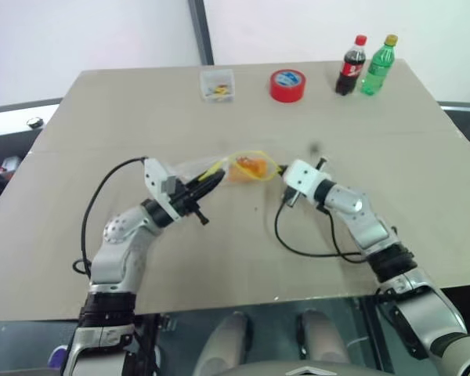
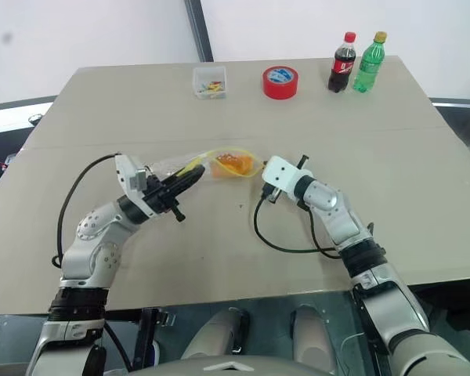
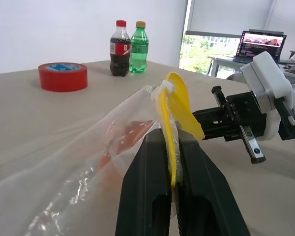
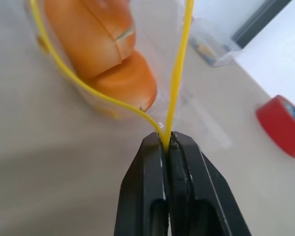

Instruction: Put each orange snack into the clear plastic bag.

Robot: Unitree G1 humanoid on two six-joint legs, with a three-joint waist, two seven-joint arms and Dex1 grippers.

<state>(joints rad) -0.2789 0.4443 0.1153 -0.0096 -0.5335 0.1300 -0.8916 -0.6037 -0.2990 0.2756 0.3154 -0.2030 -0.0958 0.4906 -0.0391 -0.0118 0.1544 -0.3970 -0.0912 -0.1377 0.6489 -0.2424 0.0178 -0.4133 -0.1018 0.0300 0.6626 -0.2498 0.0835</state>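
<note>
Two orange snacks (image 4: 103, 59) counted, both lying inside the clear plastic bag (image 3: 83, 162), one against the other, just past the tips of my right gripper (image 4: 167, 140). By my reckoning the filling is done; what is left, if anything, is closing the mouth and letting go.

Bag: held up off the desk (image 1: 102, 110) between my two grippers, mouth standing open as a yellow loop.
- Left gripper (image 3: 171, 147): fingers pressed together on the yellow seal strip (image 3: 173, 105) at one end of the mouth.
- Right gripper: fingers pressed together on the strip at the other end, where its two sides meet.

Other containers, well beyond both grippers at the far side of the desk:
- small clear box (image 1: 218, 84), coloured bits inside, not identifiable.
- cola bottle (image 1: 351, 66) and green bottle (image 1: 377, 66), upright, capped, side by side.
- red tape roll (image 1: 287, 84), lying flat between box and bottles.
</note>
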